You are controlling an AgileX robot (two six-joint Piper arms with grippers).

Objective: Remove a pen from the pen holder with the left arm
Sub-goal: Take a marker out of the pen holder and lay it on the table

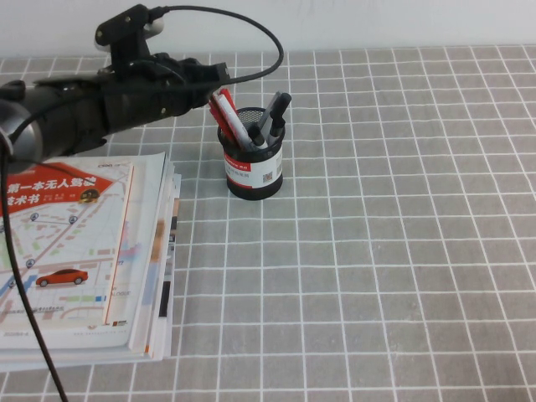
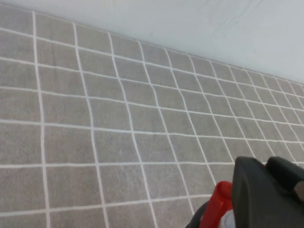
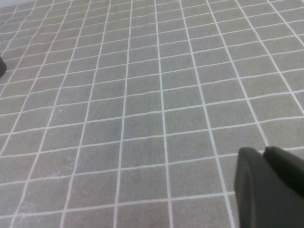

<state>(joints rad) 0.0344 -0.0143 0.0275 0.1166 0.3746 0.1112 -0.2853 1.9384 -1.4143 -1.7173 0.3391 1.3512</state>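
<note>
**High view.** The left arm reaches in from the left, and the left claw [image 1: 219,95] sits at the upper end of the red pen [image 1: 226,115]. The claw is closed on that end. The red pen leans toward the arm, with its lower part inside the pen holder [image 1: 254,172]. The holder stands upright on the counter [image 1: 402,276], just beside the stack of books [image 1: 84,251]. Dark pens [image 1: 273,117] share the holder and lean the other way. The right claw is out of this view.

Risks, as a judgement:
- The grip is only on the tip, so the pen may pivot or slip out during the lift.
- A sideways pull could drag the pen against the rim and tip or slide the light holder.
- A lift that is too short could leave the lower end caught on the rim.

**Left wrist view.** The left claw [image 2: 265,167] shows as two dark fingers drawn together, with the red pen [image 2: 217,204] pressed against them. The contact itself is hidden, so how firmly the pen is held cannot be confirmed.

**Right wrist view.** The right claw [image 3: 264,156] hangs over bare counter [image 3: 142,118], fingers together and holding nothing. It is parked well away and seems unlikely to interfere.
</note>
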